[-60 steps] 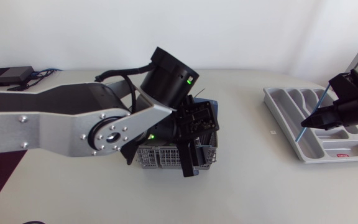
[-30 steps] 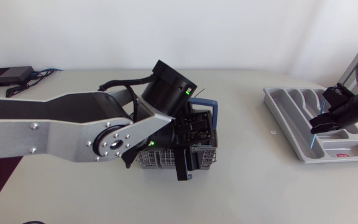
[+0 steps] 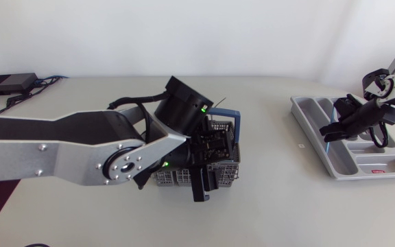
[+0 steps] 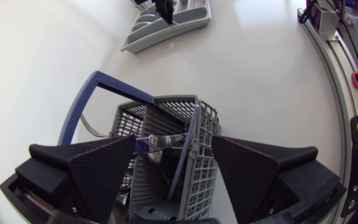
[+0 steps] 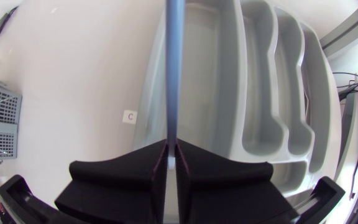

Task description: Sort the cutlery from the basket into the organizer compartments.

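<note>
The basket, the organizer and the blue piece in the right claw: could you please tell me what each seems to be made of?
The basket looks like grey moulded plastic, matte, judging by its uniform lattice walls. The organizer looks like light grey plastic, smooth, with a soft sheen on its rounded compartment walls. The blue piece is probably plastic, evenly coloured and satin; its working end cannot be made out.

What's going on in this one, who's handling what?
Cutlery is being sorted from a basket into an organizer. The right gripper is shut on a blue-handled utensil and holds it over the organizer, not yet released. The left gripper hangs open just above the basket, its fingers spread over the cutlery inside.
</note>
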Motion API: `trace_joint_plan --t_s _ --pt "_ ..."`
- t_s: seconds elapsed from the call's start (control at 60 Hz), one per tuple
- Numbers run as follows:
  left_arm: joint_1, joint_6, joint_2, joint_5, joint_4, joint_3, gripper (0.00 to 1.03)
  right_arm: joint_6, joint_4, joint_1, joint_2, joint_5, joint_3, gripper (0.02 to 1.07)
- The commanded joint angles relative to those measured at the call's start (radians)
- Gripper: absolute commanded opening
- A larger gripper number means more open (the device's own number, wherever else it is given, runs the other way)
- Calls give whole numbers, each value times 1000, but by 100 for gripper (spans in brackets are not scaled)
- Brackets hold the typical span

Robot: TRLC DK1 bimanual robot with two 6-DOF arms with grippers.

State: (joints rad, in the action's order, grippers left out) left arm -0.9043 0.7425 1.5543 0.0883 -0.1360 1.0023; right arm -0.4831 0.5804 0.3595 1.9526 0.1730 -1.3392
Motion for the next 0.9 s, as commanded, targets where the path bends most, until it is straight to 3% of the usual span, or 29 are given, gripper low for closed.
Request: trace_joint_plan --t_s 0.0,0.283,0.5,0.683,0.767,0.883 --pt "7 32 10 10 13 -30 84 37 -17 -11 72 -15 -28 10" --pt "-13 49 16 42 36 -39 84 63 -79 -25 189 -66 -84 23" --pt "-41 70 24 56 47 -44 84 54 -123 -25 151 -73 -26 58" --pt "-65 84 47 56 61 -25 69 31 -185 -25 11 -81 103 75" --pt "-71 84 67 56 62 -8 61 15 -206 -25 -69 -82 173 87" --pt "-71 89 96 56 65 5 55 0 -217 -22 -179 -79 255 89"
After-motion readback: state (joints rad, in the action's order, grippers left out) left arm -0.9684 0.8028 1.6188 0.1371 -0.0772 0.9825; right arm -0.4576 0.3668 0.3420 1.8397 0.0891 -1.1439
